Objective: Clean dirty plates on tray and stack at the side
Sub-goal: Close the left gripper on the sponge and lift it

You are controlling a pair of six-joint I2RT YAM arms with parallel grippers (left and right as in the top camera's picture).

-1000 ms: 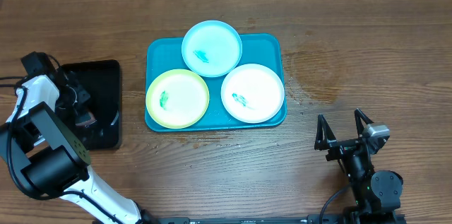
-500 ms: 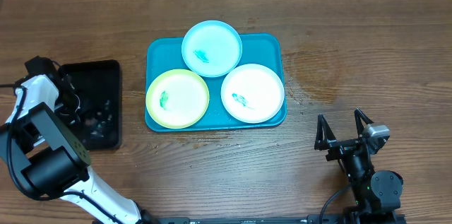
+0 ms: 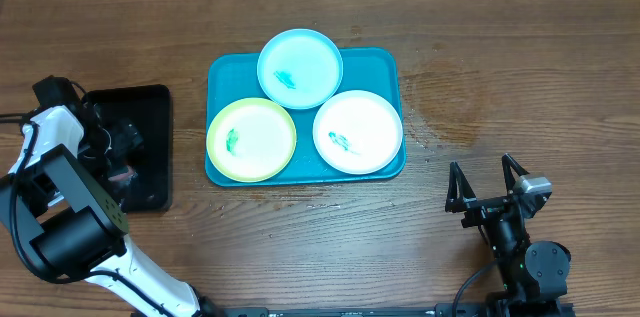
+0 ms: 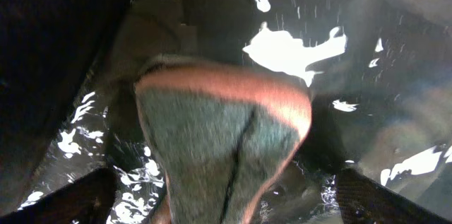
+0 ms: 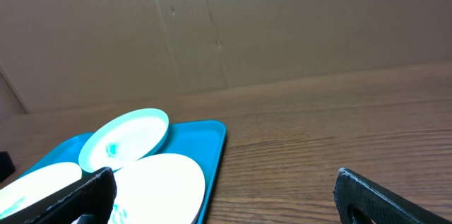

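Shows, from above, a brown wooden worktop (image 3: 520, 67) with a large turquoise-blue rectangular plastic tray (image 3: 228, 75) lying near its middle. Carries three small round plastic plates in a tight triangle, edges meeting or nearly so:
- a light blue plate (image 3: 299, 67) at the far side, overhanging the tray's rim
- a yellow-green plate (image 3: 252, 138) at the near left, reaching over the left rim
- a white plate (image 3: 358, 132) at the near right

Marked, each of them, with a teal-green smear near the centre. Nothing stacked beside the tray.

To the left, apart from the turquoise tray, a smaller black rectangular tray (image 3: 152, 107) with the left arm reaching down into it. From the left wrist camera: glossy, wet-looking black floor with bright glints, and a sponge (image 4: 222, 146), grey-green on its face with an orange-pink edge. Left fingers (image 4: 70, 197) spread wide at the bottom corners of the view, the sponge lying between them with a gap on either side, not gripped.

At the near right of the worktop, well apart from the tray, right fingers (image 5: 395, 197) spread open and holding nothing. From the right wrist camera: the turquoise tray and its plates ahead and to the left.
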